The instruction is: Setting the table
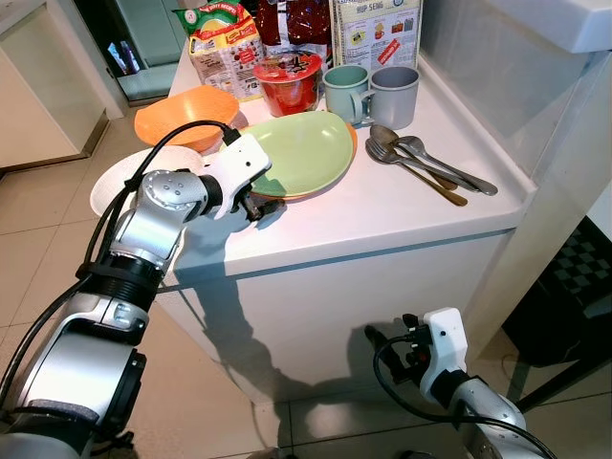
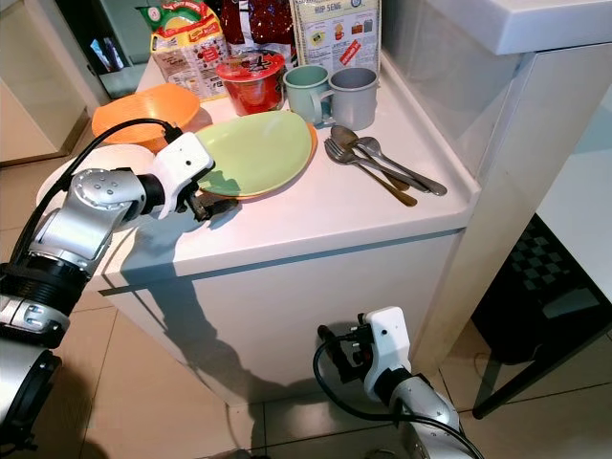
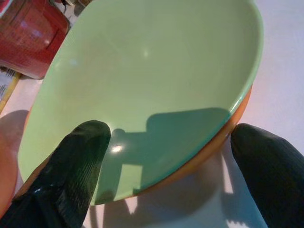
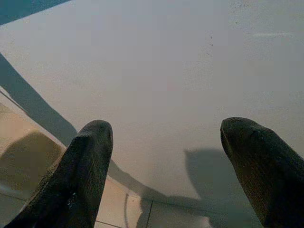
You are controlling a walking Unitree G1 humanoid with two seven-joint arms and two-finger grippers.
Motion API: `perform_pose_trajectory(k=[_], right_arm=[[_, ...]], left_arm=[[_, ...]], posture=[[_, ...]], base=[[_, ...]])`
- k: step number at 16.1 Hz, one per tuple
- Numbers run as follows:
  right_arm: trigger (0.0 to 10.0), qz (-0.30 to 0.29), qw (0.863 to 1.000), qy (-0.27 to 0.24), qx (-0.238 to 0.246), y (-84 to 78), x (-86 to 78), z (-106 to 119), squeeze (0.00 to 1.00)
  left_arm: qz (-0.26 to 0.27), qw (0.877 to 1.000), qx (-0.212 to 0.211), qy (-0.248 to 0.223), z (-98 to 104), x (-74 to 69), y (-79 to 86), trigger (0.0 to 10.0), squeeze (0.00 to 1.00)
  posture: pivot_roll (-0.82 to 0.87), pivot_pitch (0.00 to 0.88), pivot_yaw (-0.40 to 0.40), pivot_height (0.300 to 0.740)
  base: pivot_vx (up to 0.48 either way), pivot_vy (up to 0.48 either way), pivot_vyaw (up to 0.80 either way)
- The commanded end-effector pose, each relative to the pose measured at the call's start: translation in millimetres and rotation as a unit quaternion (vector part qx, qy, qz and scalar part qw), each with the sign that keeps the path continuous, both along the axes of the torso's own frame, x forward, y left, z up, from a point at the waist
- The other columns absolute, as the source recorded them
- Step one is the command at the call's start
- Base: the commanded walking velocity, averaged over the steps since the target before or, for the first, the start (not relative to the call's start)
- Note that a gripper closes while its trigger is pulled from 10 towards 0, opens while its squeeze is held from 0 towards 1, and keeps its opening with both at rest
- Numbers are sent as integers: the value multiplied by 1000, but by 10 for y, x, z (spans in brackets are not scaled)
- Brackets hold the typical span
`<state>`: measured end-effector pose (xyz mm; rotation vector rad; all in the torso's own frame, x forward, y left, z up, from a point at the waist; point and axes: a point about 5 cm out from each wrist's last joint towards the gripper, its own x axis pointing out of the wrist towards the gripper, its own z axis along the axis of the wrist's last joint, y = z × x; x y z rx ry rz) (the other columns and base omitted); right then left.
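I hold the left claw [image 3: 166, 156] released, fingers straddling the near rim of the green plate [image 1: 304, 151], which is stacked on an orange plate [image 3: 218, 142] on the tabletop [image 1: 382, 215]. Step: plate pickup. Next: clench on the rim. The right claw [image 4: 166, 161] hangs released, idle.

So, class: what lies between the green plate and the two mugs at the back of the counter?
The orange plate's edge: in the left eye view, it sticks out from under the green plate and separates the green plate from the two mugs.
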<state>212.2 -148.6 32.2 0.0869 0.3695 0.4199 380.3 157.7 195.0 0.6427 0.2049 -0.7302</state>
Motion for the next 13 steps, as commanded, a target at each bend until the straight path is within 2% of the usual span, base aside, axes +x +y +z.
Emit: perform_pose_trajectory(k=[1, 3, 11, 13], right_arm=[[10000, 2, 1000, -10, -1, 17, 11, 29, 0], [10000, 2, 1000, -9, -1, 18, 11, 25, 0], [10000, 2, 1000, -9, -2, 16, 9, 22, 0], [10000, 3, 1000, -8, -3, 15, 7, 21, 0]], left_arm=[[8, 1000, 0, -10, 53, 26, 29, 4627, 0], [8, 1000, -11, -18, 76, 34, 18, 0, 0], [30, 999, -32, -28, 102, 79, 17, 0, 0], [26, 998, -53, -21, 95, 77, -30, 0, 0]], posture=[[27, 53, 169, 740], [28, 52, 167, 740], [25, 56, 166, 740], [23, 58, 163, 740]], base=[[0, 0, 0], [0, 0, 0], [0, 0, 0], [0, 0, 0]])
